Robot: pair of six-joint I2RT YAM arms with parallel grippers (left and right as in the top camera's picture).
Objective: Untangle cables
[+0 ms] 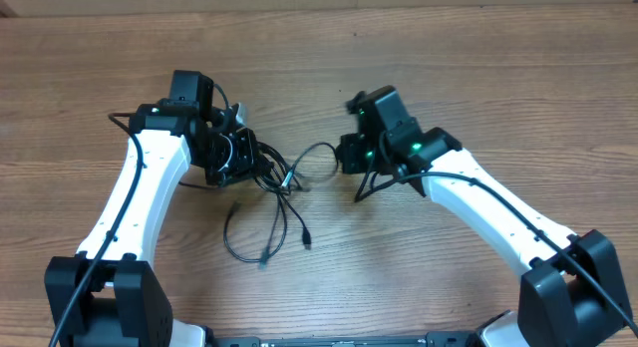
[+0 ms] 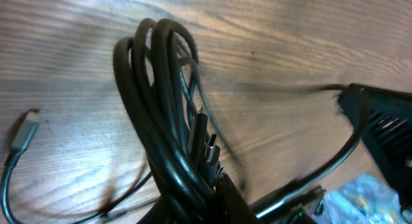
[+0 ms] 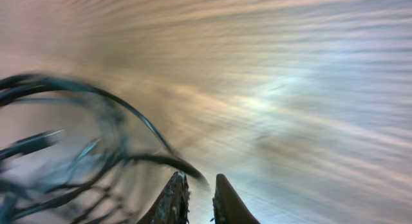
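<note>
Cables [image 1: 267,177] hang knotted above the bench [image 1: 478,78] in the overhead view, bunched just beside the left fingers [image 1: 237,156]. Loose loops trail away from them. No cord lies separate, so most of the untangling seems left.

In the left wrist view, a coiled bundle rises from those fingers, which look clamped on it.

The right wrist view is blurred. The right fingers [image 3: 172,199] are nearly together, but I cannot tell if they grip. No writing is readable.

Cables [image 1: 274,192] above table [image 1: 419,58], between left pincer [image 1: 236,160], right pincer [image 1: 346,154]
</note>
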